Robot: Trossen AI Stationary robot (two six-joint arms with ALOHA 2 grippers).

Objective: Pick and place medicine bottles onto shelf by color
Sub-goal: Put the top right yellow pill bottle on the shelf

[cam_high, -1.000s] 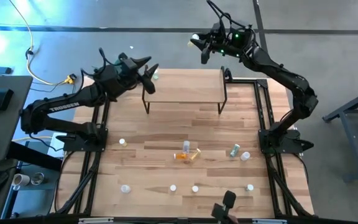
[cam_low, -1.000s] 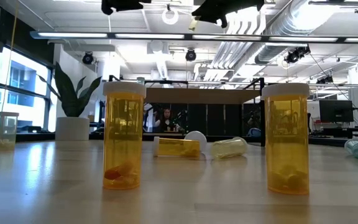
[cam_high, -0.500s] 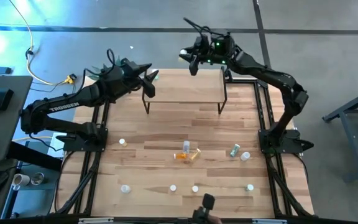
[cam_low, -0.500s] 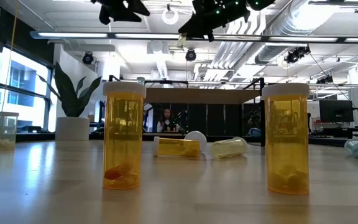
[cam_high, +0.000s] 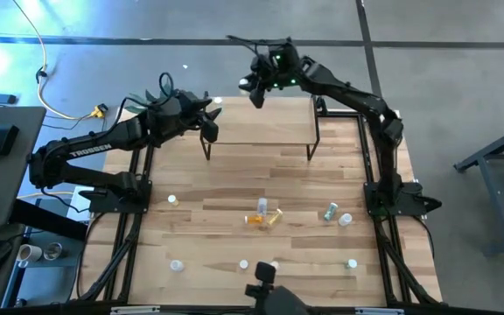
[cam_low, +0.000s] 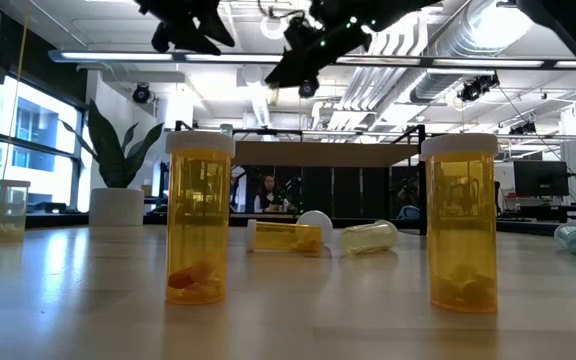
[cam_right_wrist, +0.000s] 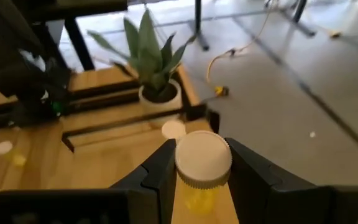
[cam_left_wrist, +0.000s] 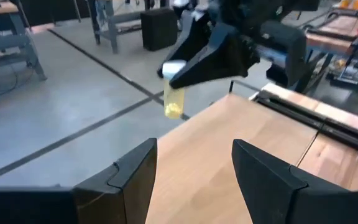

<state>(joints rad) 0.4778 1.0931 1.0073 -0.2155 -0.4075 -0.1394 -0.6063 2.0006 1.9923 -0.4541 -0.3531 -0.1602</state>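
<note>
My right gripper (cam_high: 254, 88) is shut on a small yellow medicine bottle (cam_left_wrist: 174, 101) with a white cap, up in the air over the far left corner of the shelf (cam_high: 261, 122). The shelf is a light wooden top on black legs at the table's far side. My left gripper (cam_left_wrist: 194, 168) stands open over the shelf's left end (cam_high: 208, 115), with nothing between its fingers. Several more bottles (cam_high: 262, 216) stand or lie on the table's near half. A white-capped bottle stands on the shelf beyond the held bottle. My right gripper pinches the yellow bottle at its white cap (cam_right_wrist: 202, 163) between its two fingers (cam_right_wrist: 160, 169). The fingers slant downward from the table's right side. The bottle hangs upright below them (cam_left_wrist: 174, 106), lifted clear of the shelf.
In the low view two upright orange bottles (cam_low: 200, 215) (cam_low: 460, 220) stand close to the camera. Two bottles (cam_low: 286, 237) (cam_low: 368, 237) lie on their sides behind them. A potted plant (cam_right_wrist: 151, 62) stands on the table's far left corner. Black frame rails (cam_high: 138, 201) run along both table sides.
My right gripper has carried the yellow bottle toward the table's left edge and downward, tipping its fingers lower, and still holds it. My left gripper has tipped downward over the shelf's left end, staying open.
</note>
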